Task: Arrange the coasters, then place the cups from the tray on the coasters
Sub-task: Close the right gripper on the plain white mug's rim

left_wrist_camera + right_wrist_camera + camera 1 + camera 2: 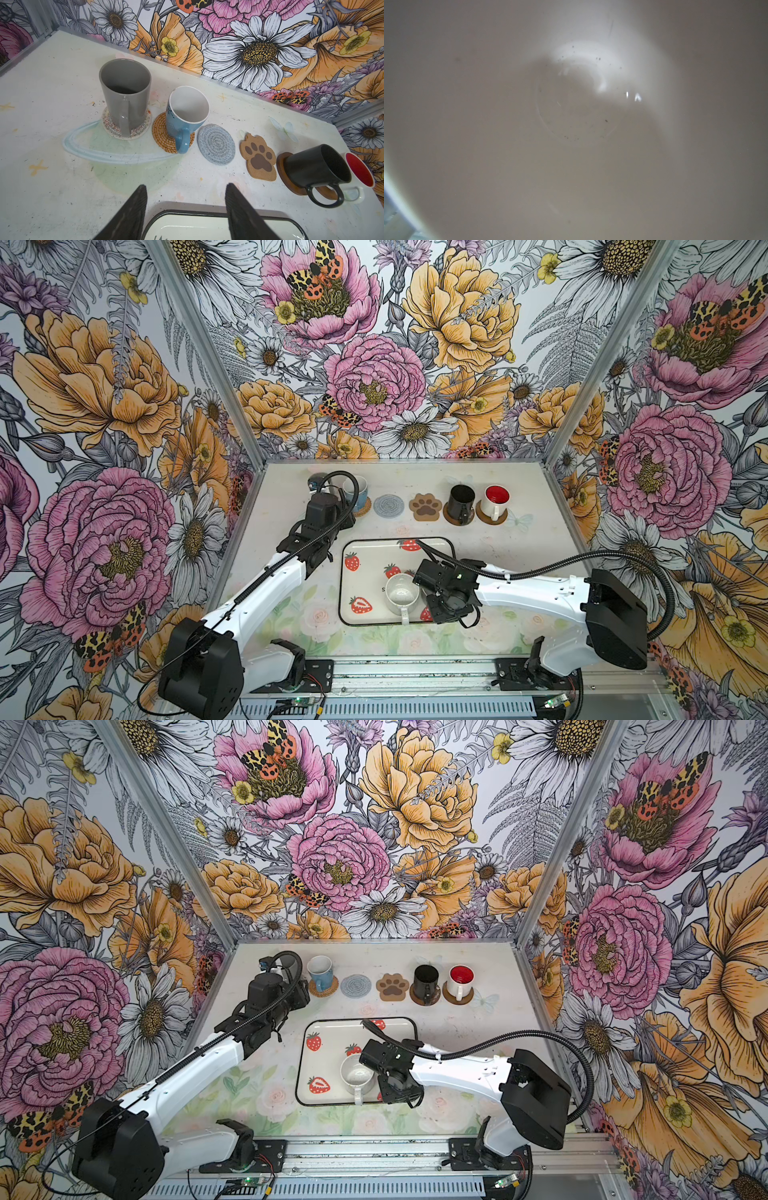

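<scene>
An all-white cup (401, 593) stands on the strawberry tray (370, 576), handle toward the front. My right gripper (419, 588) is at its right rim; the right wrist view shows only the cup's inside (571, 124), jaws hidden. At the back, the grey cup (124, 93) stands on the patterned coaster (143, 126), the light blue cup (182, 116) on the rattan coaster (162, 135). The black cup (315, 164) and red-inside cup (496, 499) stand on brown discs. The grey woven coaster (216, 144) and paw coaster (258, 160) lie bare. My left gripper (186, 187) hangs open over the tray's far edge.
The cell's flowered back wall (374, 406) rises right behind the row of coasters. The left arm (266, 585) reaches along the tray's left side and the right arm (519, 593) comes in from the right, its cable (540, 560) looping over the table.
</scene>
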`<control>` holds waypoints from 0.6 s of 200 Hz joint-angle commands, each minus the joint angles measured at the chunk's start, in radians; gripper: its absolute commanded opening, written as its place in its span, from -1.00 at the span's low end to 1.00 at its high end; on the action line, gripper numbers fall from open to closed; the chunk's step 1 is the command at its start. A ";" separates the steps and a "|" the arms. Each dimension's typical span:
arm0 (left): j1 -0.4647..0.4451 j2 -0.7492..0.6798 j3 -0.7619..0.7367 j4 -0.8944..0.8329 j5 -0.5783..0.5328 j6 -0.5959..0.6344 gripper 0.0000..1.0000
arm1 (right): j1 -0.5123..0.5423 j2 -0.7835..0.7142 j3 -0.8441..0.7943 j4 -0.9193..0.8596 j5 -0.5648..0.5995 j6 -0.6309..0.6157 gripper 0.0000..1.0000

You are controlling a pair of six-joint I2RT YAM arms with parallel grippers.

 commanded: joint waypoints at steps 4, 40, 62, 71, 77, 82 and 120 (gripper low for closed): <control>0.009 0.007 -0.004 0.026 0.021 0.009 0.24 | -0.011 0.007 -0.013 0.050 0.010 0.011 -0.32; 0.010 0.004 -0.005 0.024 0.022 0.008 0.23 | -0.014 0.001 -0.023 0.070 0.025 0.020 -0.38; 0.010 0.003 -0.006 0.024 0.022 0.009 0.24 | -0.014 -0.012 -0.034 0.082 0.037 0.027 -0.40; 0.010 0.003 -0.006 0.024 0.021 0.008 0.23 | -0.013 -0.018 -0.038 0.086 0.044 0.030 -0.39; 0.009 0.003 -0.005 0.024 0.020 0.009 0.24 | -0.014 -0.023 -0.042 0.088 0.050 0.032 -0.40; 0.010 0.003 -0.006 0.024 0.020 0.008 0.23 | -0.014 -0.027 -0.045 0.090 0.054 0.035 -0.40; 0.010 0.003 -0.005 0.024 0.022 0.007 0.23 | -0.015 -0.044 -0.060 0.107 0.080 0.046 -0.41</control>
